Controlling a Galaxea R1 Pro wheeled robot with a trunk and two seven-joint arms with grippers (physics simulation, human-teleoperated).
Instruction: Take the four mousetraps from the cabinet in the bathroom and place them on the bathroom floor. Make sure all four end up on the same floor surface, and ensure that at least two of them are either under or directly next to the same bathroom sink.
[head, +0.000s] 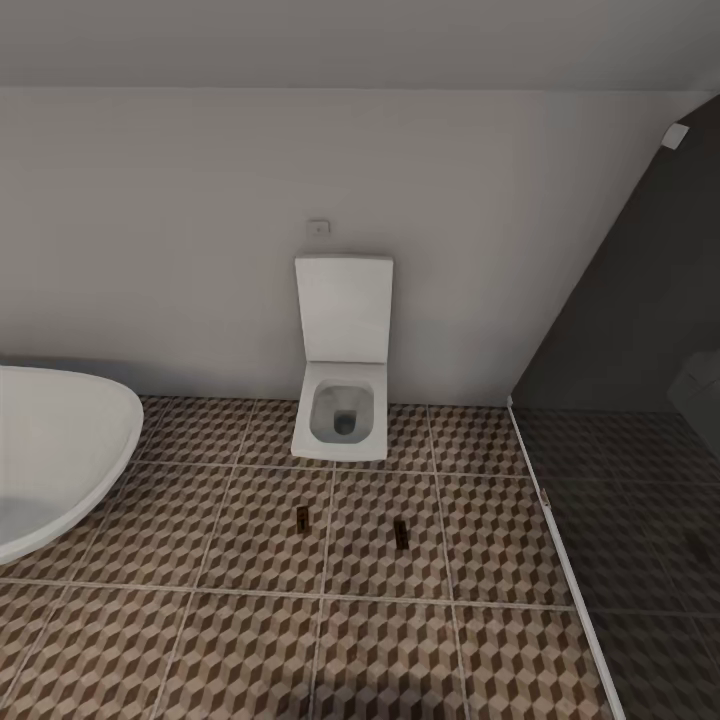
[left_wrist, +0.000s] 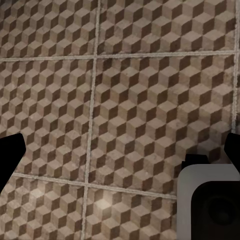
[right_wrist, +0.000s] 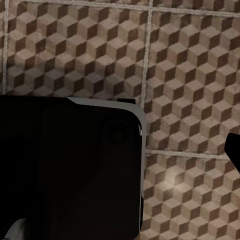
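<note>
Two mousetraps lie flat on the bathroom floor (head: 260, 560) in front of the toilet, one (head: 301, 517) to the left and one (head: 401, 533) to the right, each a small tan board with dark metal. The cabinet is out of view. In the left wrist view my left gripper (left_wrist: 121, 152) hangs open over bare cube-patterned tiles, its dark fingertips (left_wrist: 10, 155) at the picture's two sides, nothing between them. My right gripper (right_wrist: 120, 150) is also open above the tiles, with one fingertip (right_wrist: 234, 149) showing.
A white wall-hung toilet (head: 342, 400) with its lid up stands against the far wall. A large white oval basin (head: 55, 450) juts in at the left. A dark glass shower partition (head: 640, 480) closes off the right. A dark part of the robot's body (right_wrist: 70, 170) covers much of the right wrist view.
</note>
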